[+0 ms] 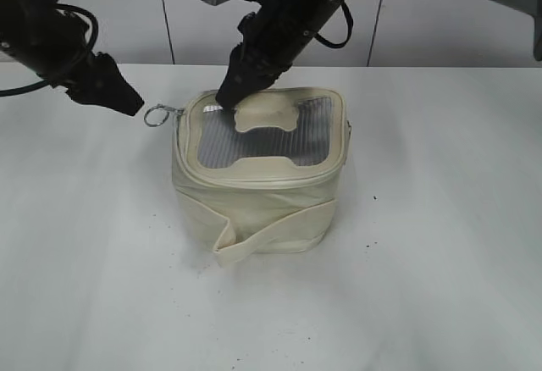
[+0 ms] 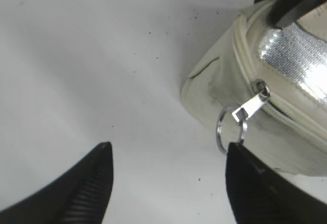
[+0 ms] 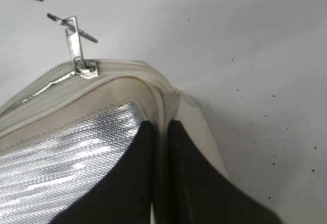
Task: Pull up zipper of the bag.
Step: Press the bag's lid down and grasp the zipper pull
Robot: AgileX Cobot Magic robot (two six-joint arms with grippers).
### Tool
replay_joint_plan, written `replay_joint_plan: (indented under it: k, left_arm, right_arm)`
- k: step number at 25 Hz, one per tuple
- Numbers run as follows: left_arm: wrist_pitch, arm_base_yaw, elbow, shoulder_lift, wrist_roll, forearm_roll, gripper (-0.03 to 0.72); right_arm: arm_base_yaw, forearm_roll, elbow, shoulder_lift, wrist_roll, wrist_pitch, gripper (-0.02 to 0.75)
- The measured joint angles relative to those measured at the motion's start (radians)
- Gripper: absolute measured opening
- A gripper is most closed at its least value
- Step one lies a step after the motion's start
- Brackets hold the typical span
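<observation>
The zipper (image 2: 265, 101) runs round the top rim of the cream bag (image 1: 258, 193), which stands on the white tabletop (image 1: 440, 244), and its silver ring pull (image 2: 231, 128) sticks out from the bag's left corner. At the left, the left gripper (image 2: 168, 183) hovers with its jaws spread wide and empty, one fingertip (image 2: 240, 155) just beside the ring, though contact cannot be told. Further right, the right gripper (image 3: 159, 173) has its jaws pinched narrowly on the bag's rim at the rear left corner, one finger (image 3: 127, 183) on the grey mesh top panel (image 1: 254, 142).
</observation>
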Motion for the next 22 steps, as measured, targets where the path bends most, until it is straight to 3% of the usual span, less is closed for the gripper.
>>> replay_joint_plan:
  k: [5, 8, 22]
  left_arm:
    - [0.0, -0.089, -0.023, 0.0, 0.0, 0.171, 0.528]
    - [-0.004, -0.12, -0.023, 0.003, 0.002, 0.222, 0.528]
    - [-0.052, -0.142, -0.023, 0.008, -0.023, 0.104, 0.528]
  right_arm:
    - [0.0, 0.0, -0.001, 0.0, 0.001, 0.008, 0.027]
    - [0.0, 0.0, -0.001, 0.0, 0.004, 0.008, 0.027]
    - [0.0, 0.001, -0.001, 0.0, 0.012, 0.01, 0.02]
